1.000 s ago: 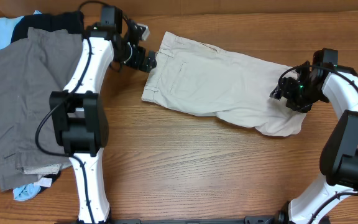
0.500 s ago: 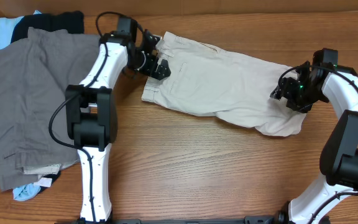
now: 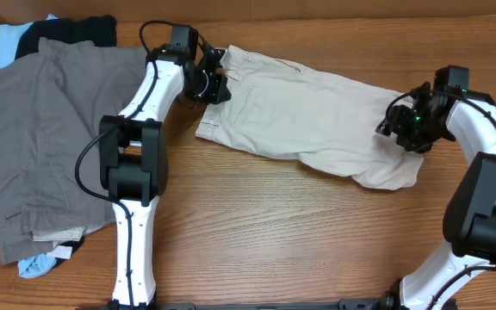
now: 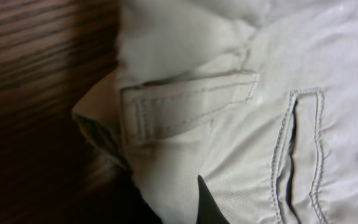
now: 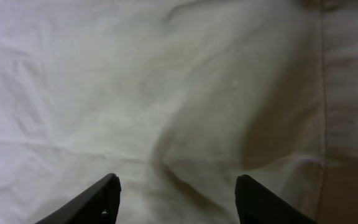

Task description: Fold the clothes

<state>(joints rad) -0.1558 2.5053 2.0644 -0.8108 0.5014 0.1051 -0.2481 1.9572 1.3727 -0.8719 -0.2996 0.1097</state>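
Left pincer [image 3: 214, 87] sits on the waistband end of the beige shorts [image 3: 308, 120], beside a belt loop [image 4: 185, 106]; it is closed on the cloth, gripping it; right pincer [image 5: 178, 182] spread apart, released, over the leg end; shorts lie flat on the counter [image 3: 274, 241]; gray shorts [image 3: 41, 138] well left.

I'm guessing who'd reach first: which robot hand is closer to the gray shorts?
Left. The left gripper sits at the waistband of the beige shorts, just right of the gray shorts. The right gripper is far off, over their leg end.
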